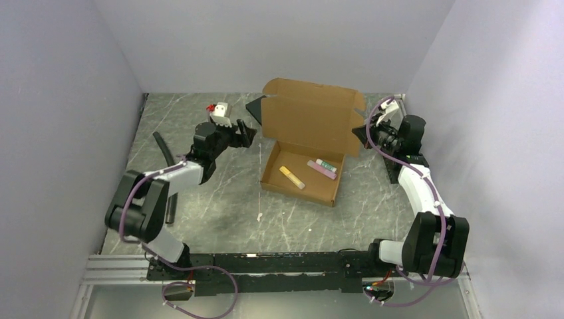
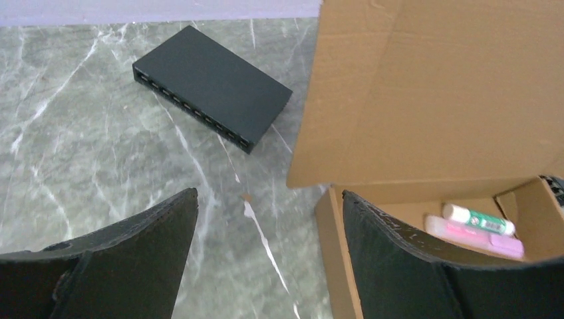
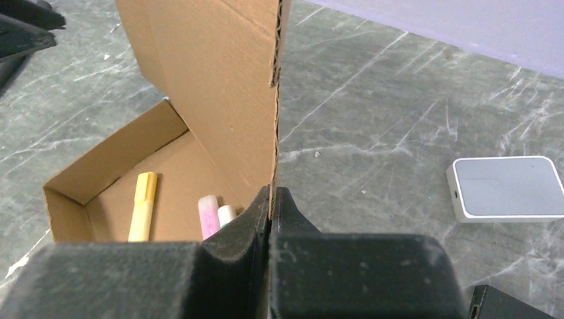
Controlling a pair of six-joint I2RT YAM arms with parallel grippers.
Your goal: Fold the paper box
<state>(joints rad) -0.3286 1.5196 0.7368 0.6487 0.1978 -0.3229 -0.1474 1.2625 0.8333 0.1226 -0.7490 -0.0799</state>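
The paper box [image 1: 300, 183] is brown cardboard and sits mid-table with its lid [image 1: 311, 116] standing upright at the back. A yellow marker [image 1: 292, 177], a pink marker [image 1: 321, 169] and a white-green tube [image 1: 326, 164] lie inside. My right gripper [image 1: 364, 135] is shut on the lid's right edge, and the cardboard shows pinched between the tips in the right wrist view [image 3: 271, 194]. My left gripper [image 1: 247, 135] is open and empty at the box's back left corner. In the left wrist view [image 2: 269, 194] the box's left wall [image 2: 334, 256] lies just inside the right finger [image 2: 406, 266].
A flat black slab [image 2: 211, 86] lies behind and left of the box, partly showing in the top view [image 1: 255, 106]. A whitish square container [image 3: 505, 188] sits on the table behind the lid. A black tube [image 1: 163, 150] lies at the left.
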